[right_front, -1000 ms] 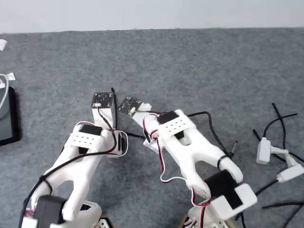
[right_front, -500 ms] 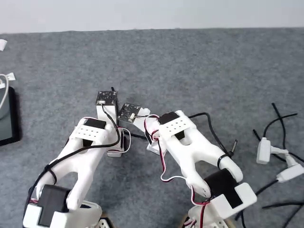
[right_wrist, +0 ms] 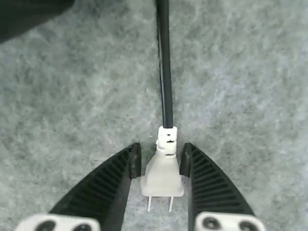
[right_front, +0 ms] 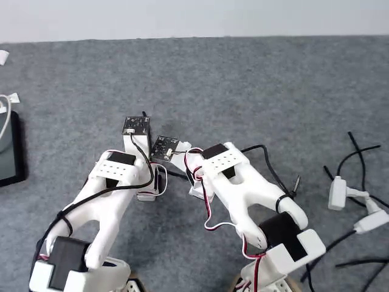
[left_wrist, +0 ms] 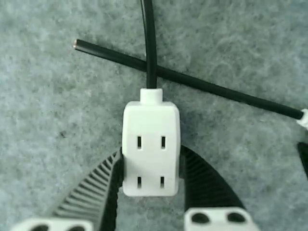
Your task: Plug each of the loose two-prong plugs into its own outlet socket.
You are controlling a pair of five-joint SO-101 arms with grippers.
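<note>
Plastic, light and hard, is what both arms have between their fingers near the middle of the grey carpet [right_front: 255, 85]. The left claw [left_wrist: 151, 166] is closed down to the width of the white outlet block [left_wrist: 151, 139], pinching its two flat sides with the slots left showing. The right claw [right_wrist: 161, 155] is still part open around a small two-prong plug [right_wrist: 162, 177], its ribbed fingers not yet closed on the body and the prongs left free. I'd judge the plug slippery and apt to twist, with its stiff black cable [right_wrist: 164, 72] tugging at it. The flat flanks are the place to grip, never the thin prongs. The block would likely slide unless pinned.
</note>
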